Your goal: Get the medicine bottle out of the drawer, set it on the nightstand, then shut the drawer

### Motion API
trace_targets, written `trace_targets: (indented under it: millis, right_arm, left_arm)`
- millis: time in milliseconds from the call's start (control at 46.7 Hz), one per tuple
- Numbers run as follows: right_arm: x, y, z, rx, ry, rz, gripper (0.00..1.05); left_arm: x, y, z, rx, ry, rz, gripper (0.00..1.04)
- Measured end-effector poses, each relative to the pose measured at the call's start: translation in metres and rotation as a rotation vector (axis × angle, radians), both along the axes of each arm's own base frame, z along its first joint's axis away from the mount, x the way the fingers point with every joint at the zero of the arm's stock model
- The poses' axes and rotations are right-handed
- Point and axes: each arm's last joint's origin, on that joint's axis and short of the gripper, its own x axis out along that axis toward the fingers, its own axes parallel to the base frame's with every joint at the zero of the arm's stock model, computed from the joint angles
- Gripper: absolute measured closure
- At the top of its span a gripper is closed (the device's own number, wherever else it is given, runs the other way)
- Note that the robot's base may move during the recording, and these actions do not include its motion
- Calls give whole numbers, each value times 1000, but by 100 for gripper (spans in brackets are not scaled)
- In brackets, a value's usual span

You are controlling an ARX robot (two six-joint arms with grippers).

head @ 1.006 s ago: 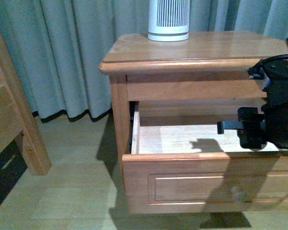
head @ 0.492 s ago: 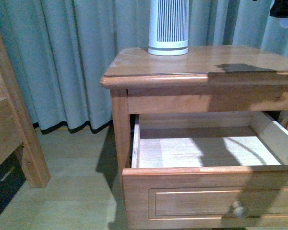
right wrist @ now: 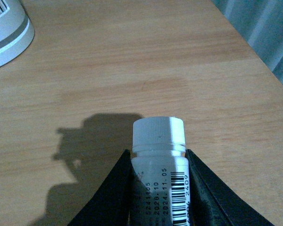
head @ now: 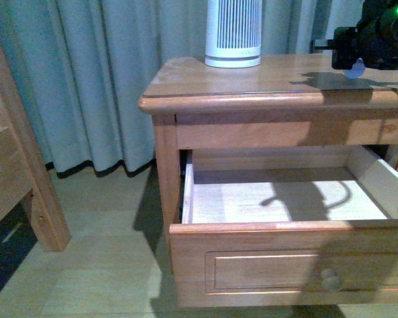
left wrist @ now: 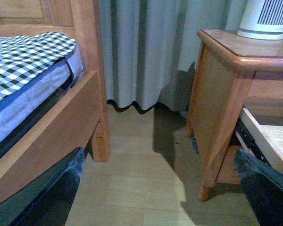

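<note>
Looks like the placing step: right gripper [right wrist: 158,188], jaws clamped on the small white plastic medicine bottle [right wrist: 159,155], hangs over the orange-brown wooden nightstand [head: 252,83] top, so next it probably needs lowering and releasing, then shutting the open upper drawer [head: 285,258].

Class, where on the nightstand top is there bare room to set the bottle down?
Bare wood spreads across the nightstand top, from the white ribbed canister to the right edge, beneath the held medicine bottle. Only the canister's spot near the back edge is occupied.
</note>
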Motion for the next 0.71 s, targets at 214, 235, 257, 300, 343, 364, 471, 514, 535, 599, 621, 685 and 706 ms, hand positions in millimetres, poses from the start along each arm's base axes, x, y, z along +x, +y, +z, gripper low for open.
trace_targets:
  millis: [214, 235, 257, 300, 343, 364, 471, 514, 535, 599, 621, 685, 706]
  right_arm:
    - [0, -1, -7, -2, 7, -7, 49]
    - [0, -1, -7, -2, 8, -7, 46]
    - [0, -1, -7, -1, 9, -5, 44]
    - [-1, 0, -7, -1, 5, -3, 38]
    - [-1, 0, -6, 0, -2, -2, 33]
    - [-2, 0, -5, 1, -7, -1, 29]
    - [-10, 0, 9, -3, -55, 3, 16]
    - [-17, 1, 18, -11, -93, 9, 9]
    - [-20, 2, 23, -10, -110, 11, 8]
    - [-38, 4, 43, -1, -162, 27, 6]
    - [-46, 5, 50, -2, -180, 31, 7]
    - [-72, 8, 70, 14, -231, 55, 7]
    - [-82, 10, 75, 17, -238, 66, 7]
  left_arm:
    - [0, 0, 0, 0, 0, 0, 7]
    - [0, 0, 0, 0, 0, 0, 7]
    - [0, 0, 0, 0, 0, 0, 7]
    - [0, 0, 0, 0, 0, 0, 7]
    - [0, 0, 0, 0, 0, 0, 7]
    - [0, 0, 0, 0, 0, 0, 7]
    - [0, 0, 0, 0, 0, 0, 7]
    - [0, 0, 0, 0, 0, 0, 7]
    - [0, 0, 0, 0, 0, 0, 7]
    - [0, 0, 0, 0, 0, 0, 7]
    - [0, 0, 0, 0, 0, 0, 7]
    - [0, 0, 0, 0, 0, 0, 7]
    - [0, 0, 0, 0, 0, 0, 7]
